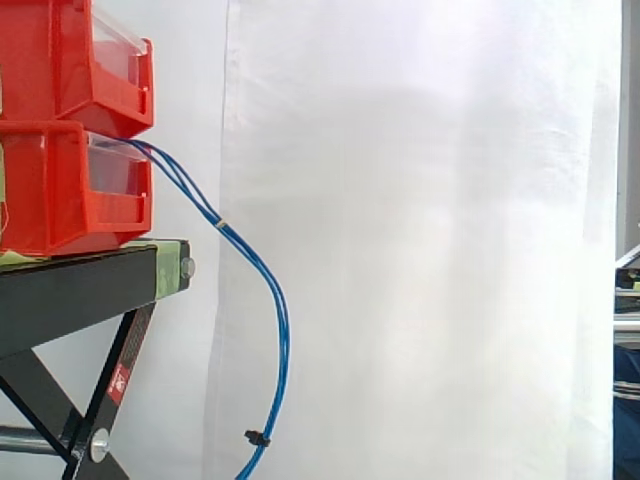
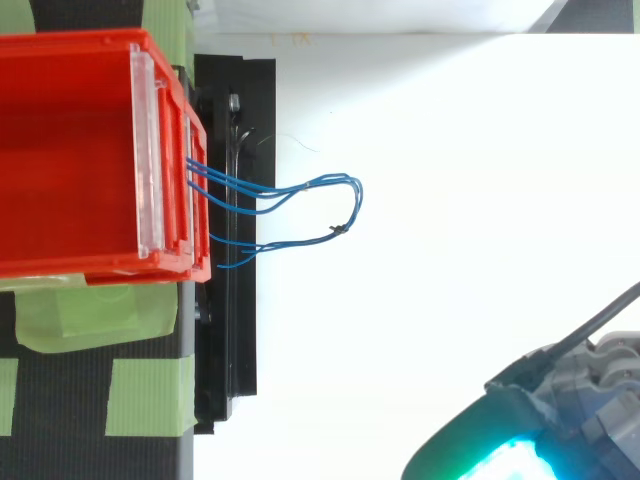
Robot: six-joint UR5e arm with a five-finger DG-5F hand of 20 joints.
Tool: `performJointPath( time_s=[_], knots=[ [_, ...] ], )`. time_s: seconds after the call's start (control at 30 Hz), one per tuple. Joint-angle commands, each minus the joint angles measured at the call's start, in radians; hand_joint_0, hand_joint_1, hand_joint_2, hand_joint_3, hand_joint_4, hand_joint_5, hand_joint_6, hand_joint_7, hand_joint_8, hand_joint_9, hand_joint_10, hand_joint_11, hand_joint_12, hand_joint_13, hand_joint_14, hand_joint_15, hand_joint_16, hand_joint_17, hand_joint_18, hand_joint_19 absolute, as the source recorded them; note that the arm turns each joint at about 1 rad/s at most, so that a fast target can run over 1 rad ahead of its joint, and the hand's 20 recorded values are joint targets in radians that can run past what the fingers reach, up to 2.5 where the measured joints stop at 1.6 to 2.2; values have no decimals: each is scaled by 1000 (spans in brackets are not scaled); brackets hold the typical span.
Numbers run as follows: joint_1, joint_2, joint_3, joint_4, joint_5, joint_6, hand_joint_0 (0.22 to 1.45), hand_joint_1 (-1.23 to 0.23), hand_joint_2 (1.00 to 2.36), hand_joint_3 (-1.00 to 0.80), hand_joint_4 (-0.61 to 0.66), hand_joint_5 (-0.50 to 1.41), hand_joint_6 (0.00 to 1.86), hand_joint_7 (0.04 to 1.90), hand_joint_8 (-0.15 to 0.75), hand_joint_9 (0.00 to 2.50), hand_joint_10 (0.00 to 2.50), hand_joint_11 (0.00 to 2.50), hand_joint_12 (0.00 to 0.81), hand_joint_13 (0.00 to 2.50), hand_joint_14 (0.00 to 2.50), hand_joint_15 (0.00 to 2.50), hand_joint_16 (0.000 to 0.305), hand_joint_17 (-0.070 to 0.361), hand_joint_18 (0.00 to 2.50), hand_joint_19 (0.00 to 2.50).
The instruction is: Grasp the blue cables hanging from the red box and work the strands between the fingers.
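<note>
Two red bins are stacked on the black stand (image 1: pixel 70 290), an upper one (image 1: pixel 60 60) and a lower one (image 1: pixel 50 190). Thin blue cables (image 1: pixel 283 330) leave the front of the lower bin, arc out to the right and hang down past the stand, with a small black clip (image 1: pixel 257 437) near their low end. From above, the cables (image 2: pixel 300 188) loop out from the bin's front (image 2: pixel 70 150) to a bend. My hand (image 2: pixel 600 390) is at the bottom right corner of the top view, well away from the cables and touching nothing.
A white curtain (image 1: pixel 420 240) hangs behind the cables. Green tape patches (image 2: pixel 140 395) mark the stand's top by the bins. The stand's angled leg (image 1: pixel 110 390) lies left of the hanging cables.
</note>
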Motion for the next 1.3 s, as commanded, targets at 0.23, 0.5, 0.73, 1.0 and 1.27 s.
performJointPath(
  time_s=[0.23, 0.5, 0.73, 1.0, 1.27],
  knots=[
    [5, -1, 0, 3, 3, 0, 744, -398, 1000, -1000, 183, -358, 6, 706, 340, 111, 5, 286, 400, 0, 4, 243, 75, 169, 0, 245],
    [6, 0, 0, 1, -5, 9, 746, -397, 1000, -1000, 183, -358, 6, 706, 340, 112, 5, 287, 399, 0, 5, 245, 75, 170, 0, 251],
    [6, 0, 0, 3, -13, 11, 745, -398, 1000, -1000, 183, -357, 7, 707, 340, 113, 5, 290, 399, 0, 5, 245, 75, 169, 0, 254],
    [6, -1, 0, 1, -13, 14, 745, -396, 1000, -1000, 182, -357, 6, 703, 340, 113, 7, 291, 400, 0, 5, 247, 75, 169, 0, 255],
    [6, 0, 0, 0, -13, 17, 745, -396, 1000, -1000, 183, -356, 6, 704, 341, 113, 5, 292, 400, 0, 5, 250, 75, 168, 0, 261]
  ],
)
